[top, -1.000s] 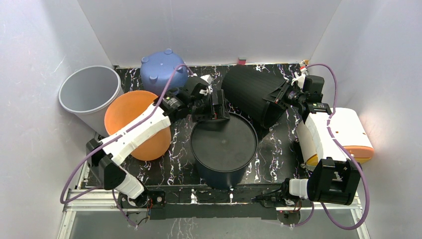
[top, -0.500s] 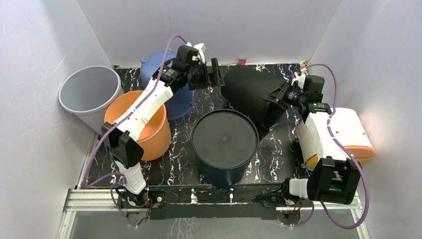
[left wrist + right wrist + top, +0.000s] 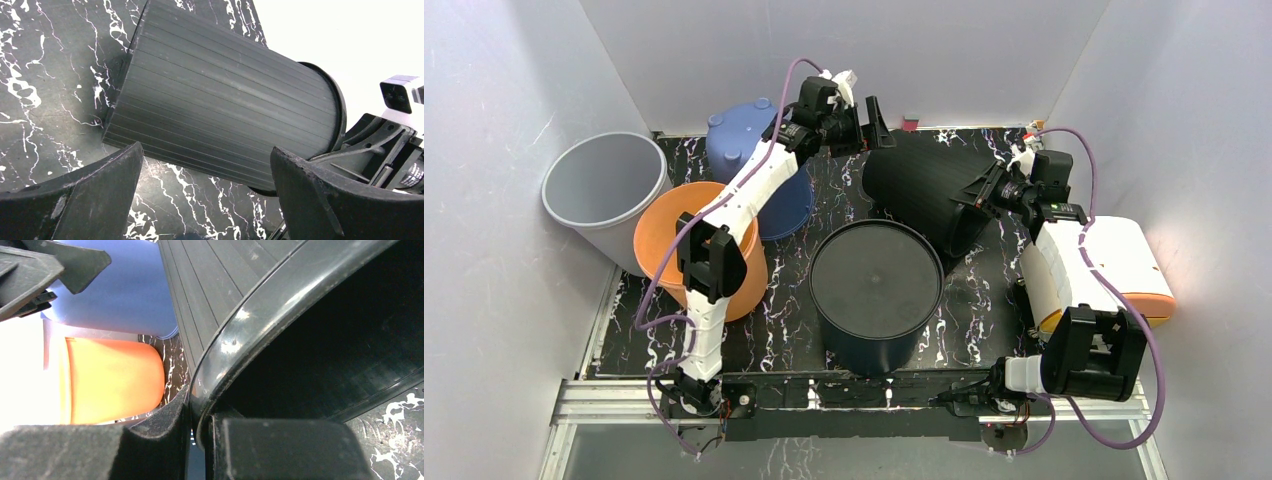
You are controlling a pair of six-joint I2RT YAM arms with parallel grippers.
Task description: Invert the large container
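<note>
Top external view: gone from round black tub (image 3: pixel 876 275) in middle, up to closed end of big black ribbed plastic bin (image 3: pixel 924 190), left fingers (image 3: pixel 100 190) wide apart. Tipped sideways at counter (image 3: pixel 984 290) back, rim pinched in right fingers (image 3: pixel 280 450). Half flipped, likely.

The black ribbed container (image 3: pixel 921 190) lies tilted right of the middle at the back of the counter (image 3: pixel 980 300), right gripper (image 3: pixel 990 193) holding its rim, left gripper (image 3: pixel 870 125) beside its base.

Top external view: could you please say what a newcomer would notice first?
A ribbed black container is tipped sideways at the back of the table, its rim clamped by the right pincer. The left pincer hovers open over its closed end; a dark round tub stands centre.
</note>
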